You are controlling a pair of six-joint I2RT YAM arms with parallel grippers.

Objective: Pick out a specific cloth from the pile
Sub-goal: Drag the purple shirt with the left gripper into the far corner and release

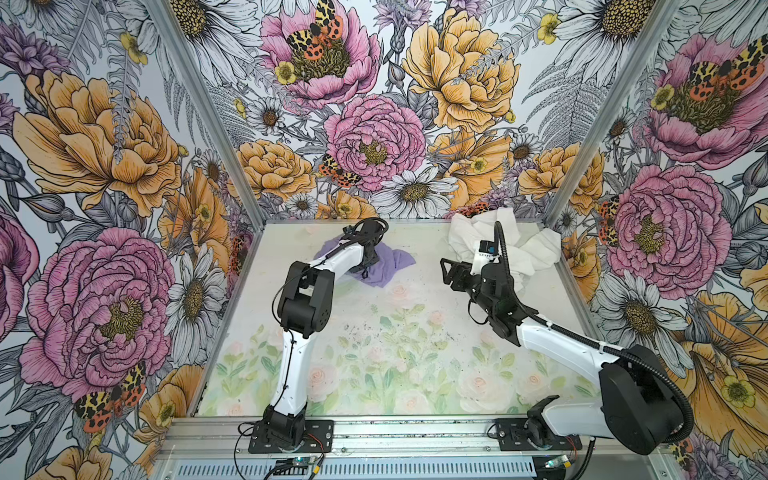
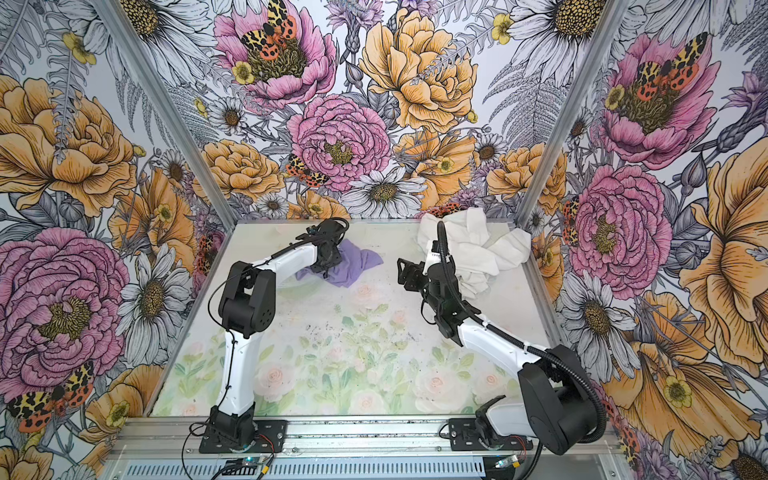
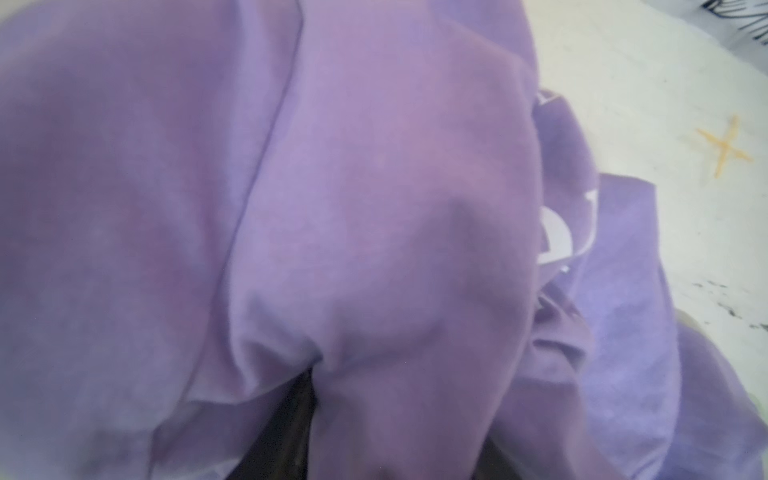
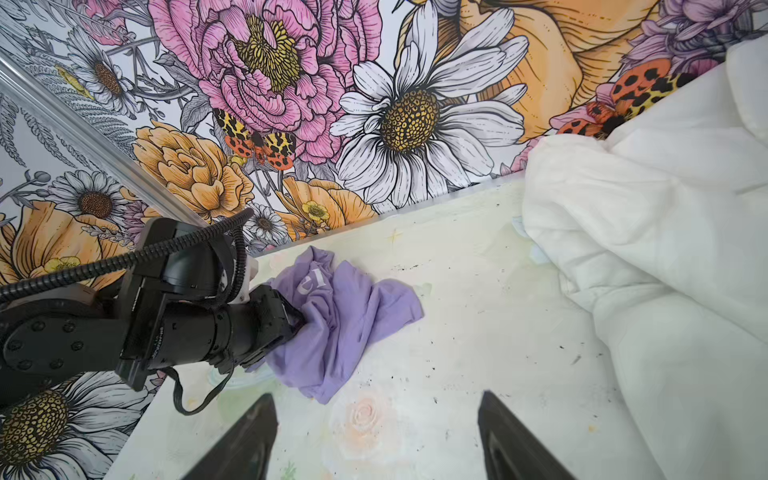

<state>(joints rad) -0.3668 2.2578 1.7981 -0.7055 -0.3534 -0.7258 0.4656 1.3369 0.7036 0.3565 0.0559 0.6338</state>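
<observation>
Lavender cloth (image 1: 388, 266) clenched at the tip of the left gripper (image 1: 368, 264)
Folds pucker into its jaws, which the fabric hides; the rest spreads ahead of the tip on the table (image 1: 395, 332); white lettering (image 4: 313, 282) shows on a fold near that tip; the right gripper (image 4: 378, 395) hangs released, fingers spread with nothing between them; the pile (image 1: 523, 249) of white cloths lies just beside it, well apart from the left gripper
</observation>
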